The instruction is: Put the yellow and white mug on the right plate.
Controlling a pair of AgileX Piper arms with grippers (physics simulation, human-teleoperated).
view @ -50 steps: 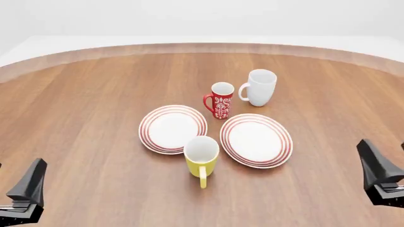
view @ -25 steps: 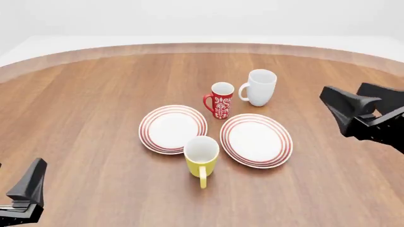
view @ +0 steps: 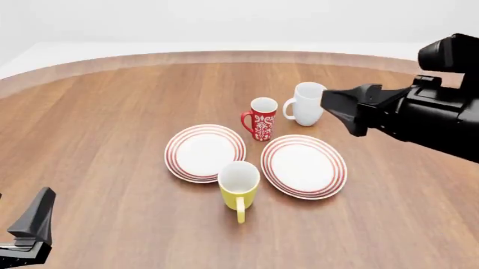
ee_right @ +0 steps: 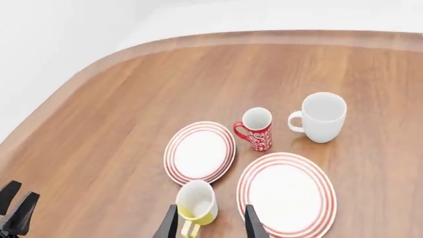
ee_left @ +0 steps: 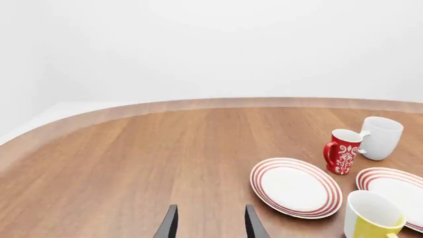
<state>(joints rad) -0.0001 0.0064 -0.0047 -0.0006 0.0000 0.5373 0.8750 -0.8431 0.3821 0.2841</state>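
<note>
The yellow and white mug (view: 239,188) stands upright on the table, handle toward me, between and just in front of the two plates. It also shows in the right wrist view (ee_right: 196,202) and the left wrist view (ee_left: 371,216). The right plate (view: 304,166) is bare; it also shows in the right wrist view (ee_right: 286,193). My right gripper (view: 341,112) is open and empty, held high over the table beside the white mug, well apart from the yellow mug. My left gripper (view: 24,235) is open and empty at the near left corner.
The left plate (view: 204,152) lies bare beside the right one. A red patterned mug (view: 262,119) and a larger white mug (view: 307,103) stand behind the plates. The table's curved far edge (view: 239,56) runs across the back.
My right arm has risen from the near right corner and swung forward and left, over the table near the white mug. The left arm and all the dishes have not moved.
</note>
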